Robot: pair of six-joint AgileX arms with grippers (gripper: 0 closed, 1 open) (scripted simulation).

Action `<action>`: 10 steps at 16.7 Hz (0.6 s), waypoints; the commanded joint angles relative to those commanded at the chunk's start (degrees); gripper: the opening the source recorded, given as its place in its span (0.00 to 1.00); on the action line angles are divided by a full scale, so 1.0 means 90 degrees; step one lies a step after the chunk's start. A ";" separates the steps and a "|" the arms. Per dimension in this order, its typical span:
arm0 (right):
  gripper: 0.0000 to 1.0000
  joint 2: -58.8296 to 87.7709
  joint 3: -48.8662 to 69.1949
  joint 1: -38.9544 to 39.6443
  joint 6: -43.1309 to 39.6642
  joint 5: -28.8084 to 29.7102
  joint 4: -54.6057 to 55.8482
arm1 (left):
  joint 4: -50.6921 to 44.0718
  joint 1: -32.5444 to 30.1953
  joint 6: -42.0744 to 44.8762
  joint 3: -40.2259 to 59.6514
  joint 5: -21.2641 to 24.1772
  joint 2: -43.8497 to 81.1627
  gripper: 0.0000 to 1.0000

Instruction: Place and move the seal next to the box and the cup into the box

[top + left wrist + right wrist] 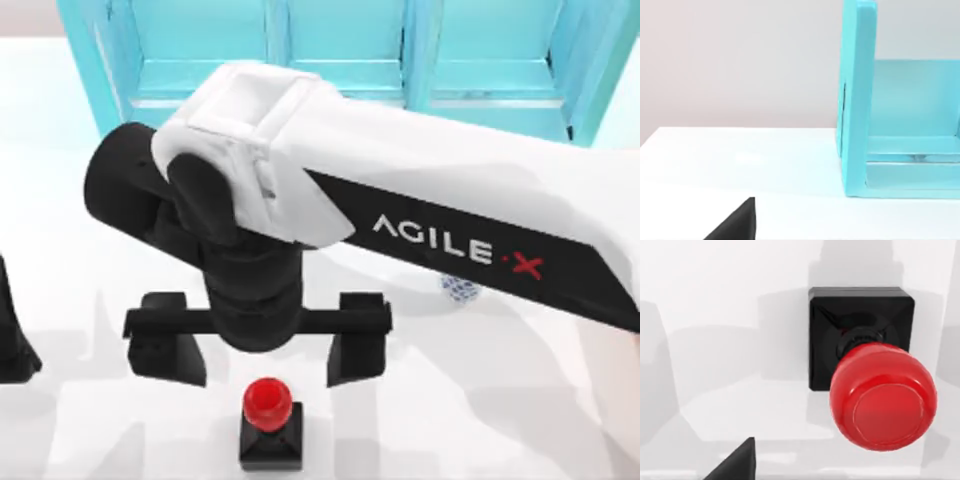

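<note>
1. A white table (560,420) fills the lower part of the top view, its surface smooth and glossy.
2. Soft grey shadows lie across the table in the top view and in the right wrist view.
3. A turquoise cabinet (340,60) stands along the far edge of the table, with upright dividers and a shelf inside.
4. In the left wrist view the cabinet (900,130) rests on the table (740,160), showing a thick side wall and an open compartment.
5. Behind the table in that view rises a plain pale grey wall (740,60).
6. The light is bright and even.
</note>
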 joint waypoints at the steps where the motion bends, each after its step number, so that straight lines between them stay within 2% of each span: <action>1: 1.00 0.0000 0.0000 0.0000 0.0000 0.0000 0.0000 | 0.0000 0.0000 0.0000 0.0000 0.0000 0.0000 1.00; 6: 1.00 -0.0011 -0.0118 -0.0019 -0.0011 0.0000 0.0111 | 0.0000 0.0000 0.0000 0.0000 0.0000 0.0000 1.00; 10: 1.00 0.0084 -0.0859 -0.0008 -0.0006 0.0001 0.0954 | 0.0000 0.0000 0.0000 0.0000 0.0000 0.0000 1.00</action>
